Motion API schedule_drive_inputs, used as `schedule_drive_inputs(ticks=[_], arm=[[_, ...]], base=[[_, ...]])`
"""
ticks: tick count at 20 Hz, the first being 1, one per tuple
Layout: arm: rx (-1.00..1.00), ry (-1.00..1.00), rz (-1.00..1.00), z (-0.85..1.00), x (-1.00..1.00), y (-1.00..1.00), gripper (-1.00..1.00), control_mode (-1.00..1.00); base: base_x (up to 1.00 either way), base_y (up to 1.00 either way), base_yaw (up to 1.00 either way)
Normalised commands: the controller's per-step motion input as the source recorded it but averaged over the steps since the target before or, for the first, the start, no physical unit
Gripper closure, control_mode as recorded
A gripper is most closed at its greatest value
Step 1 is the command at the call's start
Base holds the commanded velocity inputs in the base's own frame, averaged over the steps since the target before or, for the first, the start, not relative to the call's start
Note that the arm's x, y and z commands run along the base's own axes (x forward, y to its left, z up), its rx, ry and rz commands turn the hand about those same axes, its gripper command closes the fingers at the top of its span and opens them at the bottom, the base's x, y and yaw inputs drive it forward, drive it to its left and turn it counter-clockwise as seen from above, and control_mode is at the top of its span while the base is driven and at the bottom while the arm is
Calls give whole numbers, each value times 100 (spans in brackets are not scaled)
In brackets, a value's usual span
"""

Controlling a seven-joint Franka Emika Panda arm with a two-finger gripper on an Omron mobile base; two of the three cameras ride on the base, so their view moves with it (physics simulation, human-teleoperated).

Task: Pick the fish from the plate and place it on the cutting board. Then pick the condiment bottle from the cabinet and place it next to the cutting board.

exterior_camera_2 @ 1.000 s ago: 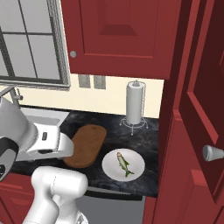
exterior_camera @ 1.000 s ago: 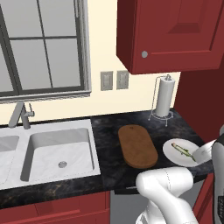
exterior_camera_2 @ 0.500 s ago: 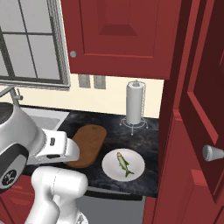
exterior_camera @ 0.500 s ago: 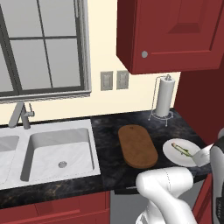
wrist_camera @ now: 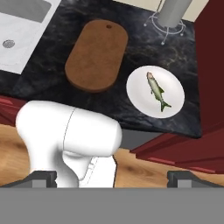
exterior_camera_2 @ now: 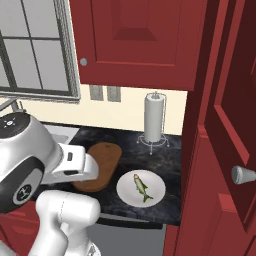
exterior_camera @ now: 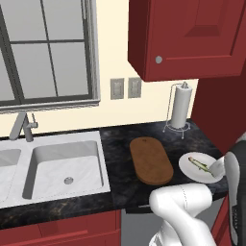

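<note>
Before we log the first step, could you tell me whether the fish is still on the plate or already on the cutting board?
On the plate: the fish lies across the white plate, while the cutting board beside it is bare.

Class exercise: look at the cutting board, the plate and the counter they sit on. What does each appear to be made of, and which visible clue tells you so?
Cutting board: probably wood, matt; even brown, rounded ends, a small hole at one end.
Plate: plain white and smooth, likely ceramic, though plastic would look alike.
Counter: dark stone, perhaps granite or marble; black with pale veining, slightly glossy.
</note>
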Motion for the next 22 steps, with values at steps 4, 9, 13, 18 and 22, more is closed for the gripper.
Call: schedule_drive_inputs(ticks=[4, 9, 13, 18, 22], arm=[[-1, 2, 0, -4, 22, -15, -100, -100], [-1, 0, 0, -14, 17, -13, -100, -100], [0, 0, 0, -22, 14, -10, -100, -100], [0, 0, 0, -26, 19, -9, -100, -100], [-1, 0, 0, -27, 20, -8, -100, -100]], base=[[0, 0, 0], [0, 0, 0], [0, 0, 0], [0, 0, 0], [0, 0, 0]])
